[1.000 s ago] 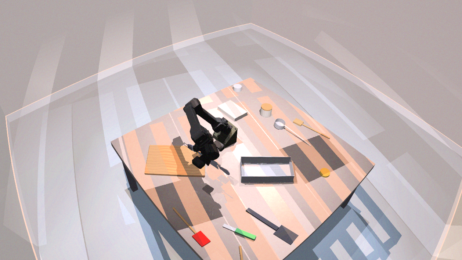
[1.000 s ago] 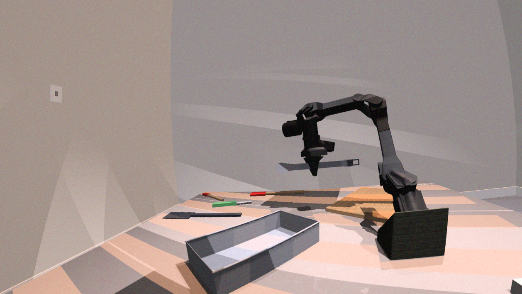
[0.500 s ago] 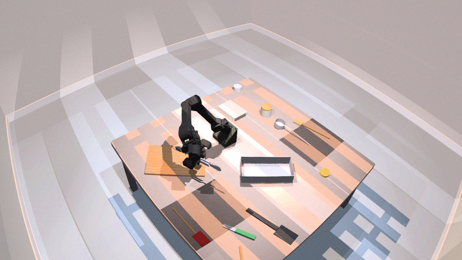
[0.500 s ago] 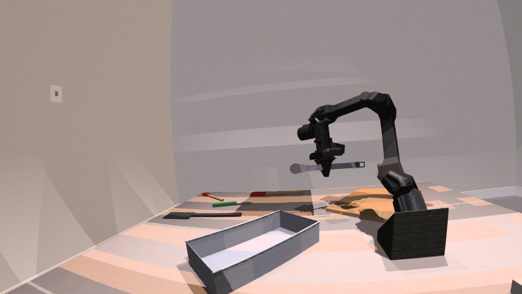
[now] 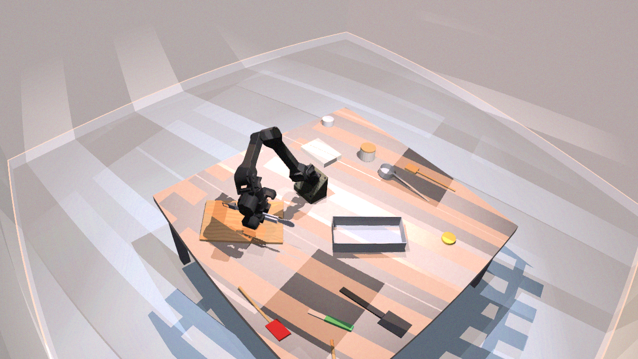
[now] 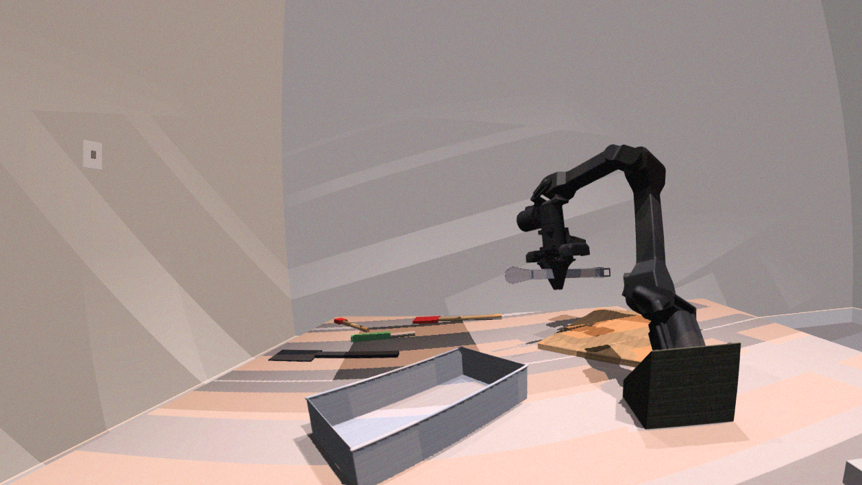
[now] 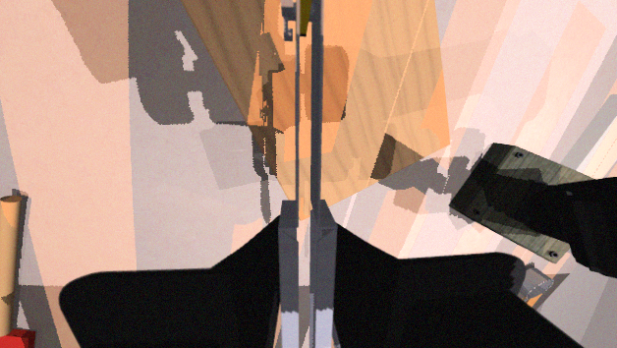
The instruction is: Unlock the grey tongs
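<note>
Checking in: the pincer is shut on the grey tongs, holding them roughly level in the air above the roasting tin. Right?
Not quite. The pincer is shut on the grey tongs, roughly level in the air, but above the wooden board, not the roasting tin. The top view shows it.
</note>
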Action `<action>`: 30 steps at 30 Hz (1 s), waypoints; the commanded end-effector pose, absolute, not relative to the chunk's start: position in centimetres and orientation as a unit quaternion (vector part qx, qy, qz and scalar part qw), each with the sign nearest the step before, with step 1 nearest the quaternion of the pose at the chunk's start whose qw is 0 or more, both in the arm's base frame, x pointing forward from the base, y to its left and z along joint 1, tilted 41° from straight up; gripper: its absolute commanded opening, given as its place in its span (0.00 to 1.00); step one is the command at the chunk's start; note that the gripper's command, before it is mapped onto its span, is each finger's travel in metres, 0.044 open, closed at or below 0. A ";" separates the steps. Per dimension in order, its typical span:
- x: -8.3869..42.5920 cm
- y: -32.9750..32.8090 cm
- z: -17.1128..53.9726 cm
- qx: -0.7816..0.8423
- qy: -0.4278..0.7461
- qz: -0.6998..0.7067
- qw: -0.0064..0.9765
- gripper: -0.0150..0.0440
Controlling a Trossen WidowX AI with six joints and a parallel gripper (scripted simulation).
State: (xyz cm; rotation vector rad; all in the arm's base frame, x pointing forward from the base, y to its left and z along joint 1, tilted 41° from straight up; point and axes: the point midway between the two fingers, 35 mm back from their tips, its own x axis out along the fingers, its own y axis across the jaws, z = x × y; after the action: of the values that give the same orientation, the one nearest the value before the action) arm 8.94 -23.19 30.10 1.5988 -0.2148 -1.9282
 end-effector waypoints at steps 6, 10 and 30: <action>5.8 -23.1 31.4 0.586 -0.050 -0.726 0.356 0.00; 4.6 -23.1 31.8 0.575 -0.037 -0.727 0.375 0.00; -0.9 -21.5 34.3 0.488 0.022 -0.737 0.466 0.00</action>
State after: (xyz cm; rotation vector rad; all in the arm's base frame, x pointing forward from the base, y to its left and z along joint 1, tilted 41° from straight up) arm -0.06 -22.11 33.58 1.2624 0.0359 -1.8235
